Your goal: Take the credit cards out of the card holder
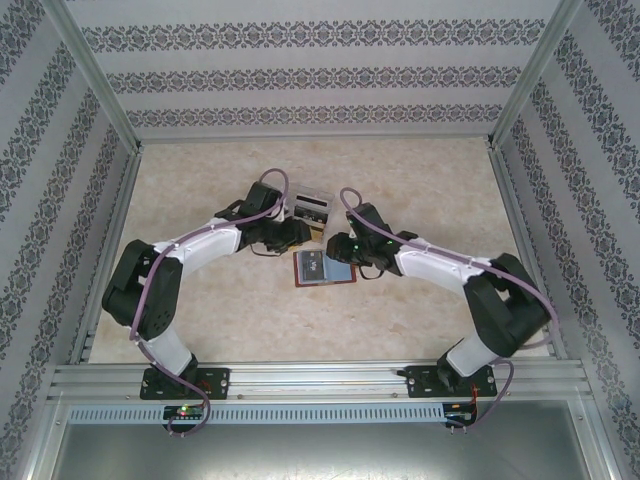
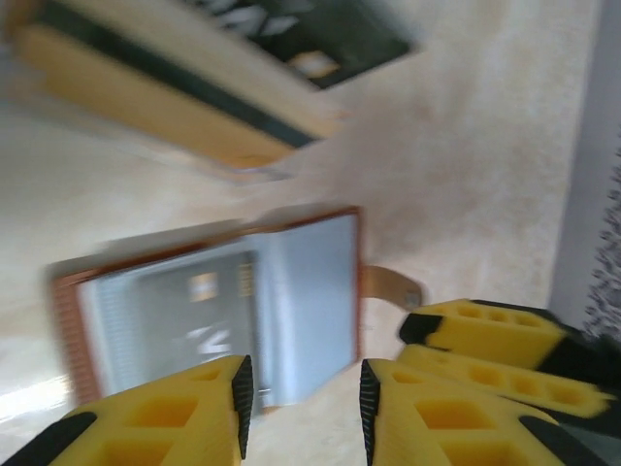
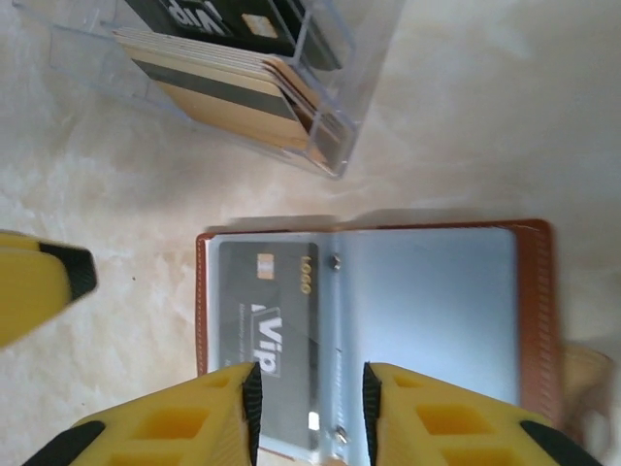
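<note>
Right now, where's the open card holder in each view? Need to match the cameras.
Top external: card holder just below centre.
Left wrist: card holder lower left to centre, blurred.
Right wrist: card holder lower centre to right.
Shared landmark: clear box of cards, just beyond the holder in all three.

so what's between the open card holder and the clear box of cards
A bare strip of table, seen in the right wrist view; the card holder and clear box sit apart.

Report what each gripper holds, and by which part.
Nothing is gripped. The left gripper and right gripper hover with jaws parted over the open card holder, the right straddling the edge of the black VIP card.
</note>
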### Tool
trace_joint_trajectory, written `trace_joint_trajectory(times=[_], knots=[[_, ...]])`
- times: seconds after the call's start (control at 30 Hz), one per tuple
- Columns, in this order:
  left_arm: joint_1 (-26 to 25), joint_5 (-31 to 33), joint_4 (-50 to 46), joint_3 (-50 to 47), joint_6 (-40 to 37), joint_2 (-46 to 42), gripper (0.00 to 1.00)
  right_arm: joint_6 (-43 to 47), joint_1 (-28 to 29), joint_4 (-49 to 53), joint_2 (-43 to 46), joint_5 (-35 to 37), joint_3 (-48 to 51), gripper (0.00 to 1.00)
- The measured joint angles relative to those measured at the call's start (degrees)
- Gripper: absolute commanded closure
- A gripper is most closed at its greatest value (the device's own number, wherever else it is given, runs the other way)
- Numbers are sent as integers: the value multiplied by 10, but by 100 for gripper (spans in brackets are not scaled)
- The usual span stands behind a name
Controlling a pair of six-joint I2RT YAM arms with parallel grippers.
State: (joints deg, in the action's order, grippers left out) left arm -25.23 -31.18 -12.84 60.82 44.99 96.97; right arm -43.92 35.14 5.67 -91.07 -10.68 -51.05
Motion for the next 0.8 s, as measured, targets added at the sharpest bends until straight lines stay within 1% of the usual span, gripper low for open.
trace_joint_trajectory(times=[0.17,0.23,0.33,0.5,0.6,0.8], knots=[[5,1,-13,-22,0,2,66,-17,0,-28,-60,-34,-19,73],[5,-2,-13,-22,0,5,67,-25,0,-34,-77,-43,-21,76],[5,-12,-9,-22,1,18,71,-32,0,-40,-96,-53,-25,77],[5,-37,6,-22,5,58,75,-38,0,-47,-106,-58,-25,78],[5,-49,10,-22,5,73,76,-39,0,-49,-109,-62,-27,78],[5,-52,13,-17,5,76,76,-40,0,-52,-125,-68,-35,80]])
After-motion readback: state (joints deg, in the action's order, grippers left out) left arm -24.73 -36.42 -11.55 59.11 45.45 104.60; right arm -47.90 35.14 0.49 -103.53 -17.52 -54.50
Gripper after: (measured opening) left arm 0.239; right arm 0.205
